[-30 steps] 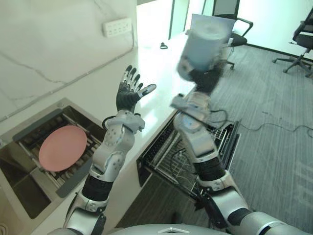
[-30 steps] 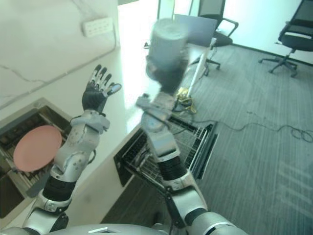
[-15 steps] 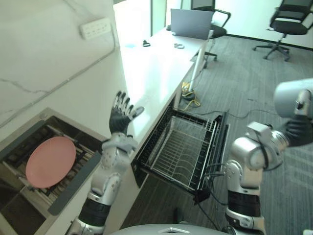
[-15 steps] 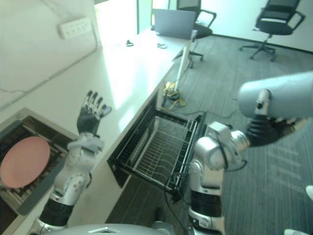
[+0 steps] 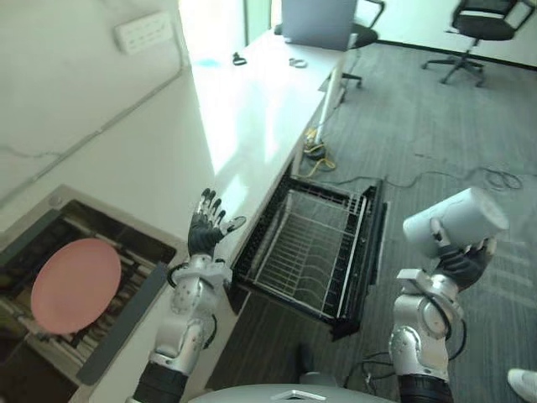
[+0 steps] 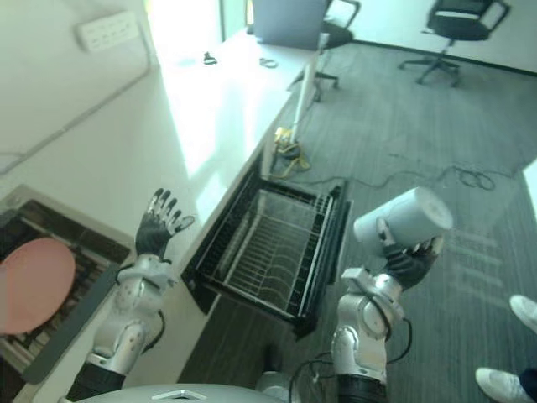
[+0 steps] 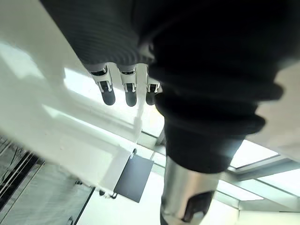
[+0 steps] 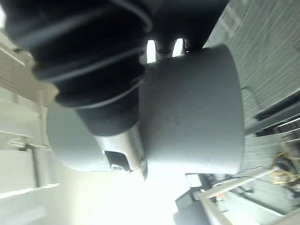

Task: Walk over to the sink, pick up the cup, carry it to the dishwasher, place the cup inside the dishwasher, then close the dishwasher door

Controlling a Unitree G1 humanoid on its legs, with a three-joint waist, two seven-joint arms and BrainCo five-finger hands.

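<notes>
**Cup held over open carpet, dishwasher standing open**

Left eye view: the white tabletop (image 5: 252, 109) runs away along the robot's left, its front edge straight; the sink (image 5: 117, 227) is let into its near end, with a pink plate (image 5: 75, 284) lying in it. Under that edge the dishwasher (image 5: 306, 243) stands open, its wire rack pulled out over the grey carpet (image 5: 403, 109). The left robot hand (image 5: 205, 233) is raised over the tabletop's edge, just beside the dishwasher's near corner, fingers straight and spread, holding nothing. The right robot hand (image 5: 466, 262) is out over the carpet to the right of the dishwasher, apart from it, with bare floor between them. The grey cup (image 5: 457, 222) lies tilted on its side on top of that hand, which is clamped round it from below. A laptop (image 5: 317, 18) stands at the tabletop's far end; an office chair (image 5: 482, 17) is well beyond, across open carpet.

Right eye view: a person's white shoes (image 6: 508, 382) stand on the carpet at the robot's near right, well apart from the dishwasher.

Left wrist view: the fingers (image 7: 108, 96) hang straight in a row above the white surface, touching nothing.

Right wrist view: the thumb (image 8: 119, 150) lies curled across the cup's wall; the fingers reach round its far side.
</notes>
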